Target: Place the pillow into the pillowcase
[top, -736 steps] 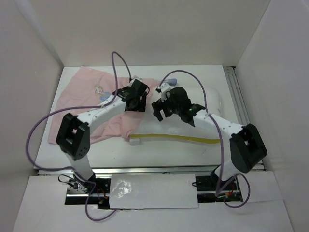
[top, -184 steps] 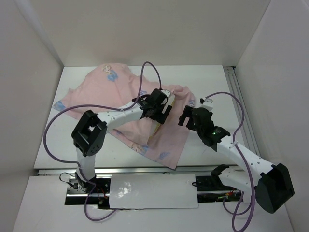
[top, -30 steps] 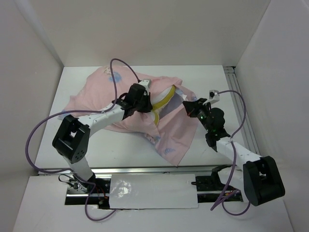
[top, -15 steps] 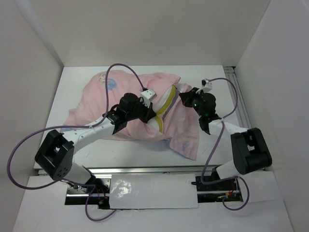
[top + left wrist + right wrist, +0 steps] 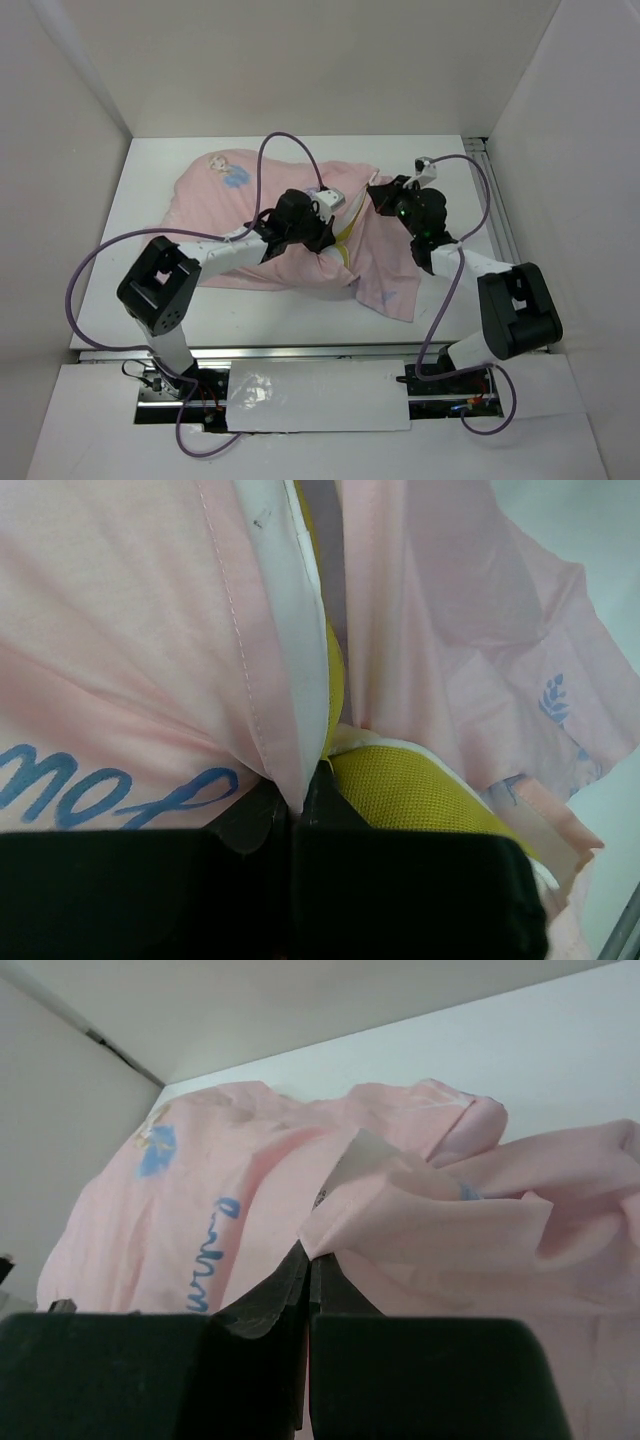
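Observation:
The pink pillowcase point(image 5: 220, 215) lies bulging across the table's middle, a blue print near its far left corner. Of the pillow I see only a strip of yellow edge point(image 5: 346, 240) and a bit of white face at the case's mouth, between the two grippers. In the left wrist view that yellow mesh edge point(image 5: 410, 792) sits just right of my left gripper point(image 5: 300, 798), which is shut on the pillowcase's white-lined hem point(image 5: 290, 660). My left gripper point(image 5: 322, 235) is at the near side of the mouth. My right gripper point(image 5: 377, 196) is at the far side, shut on a pink fold point(image 5: 420, 1220) of the case.
A loose flap of the pillowcase point(image 5: 385, 290) trails toward the table's front right. An aluminium rail point(image 5: 495, 205) runs along the table's right edge. White walls close in on the left, back and right. Purple cables point(image 5: 290, 150) arch over both arms.
Over the last second both grippers drew the pillowcase's mouth further over the pillow, and less yellow edge shows. The left gripper shifted right. Long before, the pillow lay bare on the table.

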Controlling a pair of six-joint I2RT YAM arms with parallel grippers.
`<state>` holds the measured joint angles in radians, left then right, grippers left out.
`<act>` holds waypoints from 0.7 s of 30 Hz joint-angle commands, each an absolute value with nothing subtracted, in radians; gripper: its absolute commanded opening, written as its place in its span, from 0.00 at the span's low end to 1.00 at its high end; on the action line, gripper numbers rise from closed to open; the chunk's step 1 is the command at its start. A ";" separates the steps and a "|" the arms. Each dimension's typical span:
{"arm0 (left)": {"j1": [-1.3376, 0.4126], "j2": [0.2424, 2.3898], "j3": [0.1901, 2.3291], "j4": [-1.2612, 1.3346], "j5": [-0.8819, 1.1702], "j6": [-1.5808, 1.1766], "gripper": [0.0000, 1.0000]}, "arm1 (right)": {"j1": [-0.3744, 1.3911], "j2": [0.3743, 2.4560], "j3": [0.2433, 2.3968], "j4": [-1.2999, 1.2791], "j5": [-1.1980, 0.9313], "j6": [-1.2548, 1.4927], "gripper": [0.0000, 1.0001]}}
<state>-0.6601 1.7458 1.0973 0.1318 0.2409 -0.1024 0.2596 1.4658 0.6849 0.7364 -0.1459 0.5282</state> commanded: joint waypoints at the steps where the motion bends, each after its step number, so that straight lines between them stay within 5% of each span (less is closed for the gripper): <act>1: -0.684 1.798 1.060 -0.115 0.305 -0.058 0.00 | 0.209 1.342 0.796 1.020 -0.046 0.483 0.00; 10: -0.684 1.913 1.241 -0.234 0.144 -0.222 0.00 | 0.149 1.286 0.887 0.950 -0.435 0.588 0.00; 13: -0.684 1.992 1.400 -0.276 0.077 -0.297 0.00 | 0.149 1.237 0.905 0.698 -0.589 0.589 0.00; 18: -0.684 2.025 1.508 -0.213 0.095 -0.370 0.00 | 0.182 1.227 0.916 0.360 -0.513 0.476 0.00; 21: -0.684 1.985 1.508 -0.183 0.142 -0.380 0.17 | 0.173 1.264 0.890 0.281 -0.425 0.476 0.00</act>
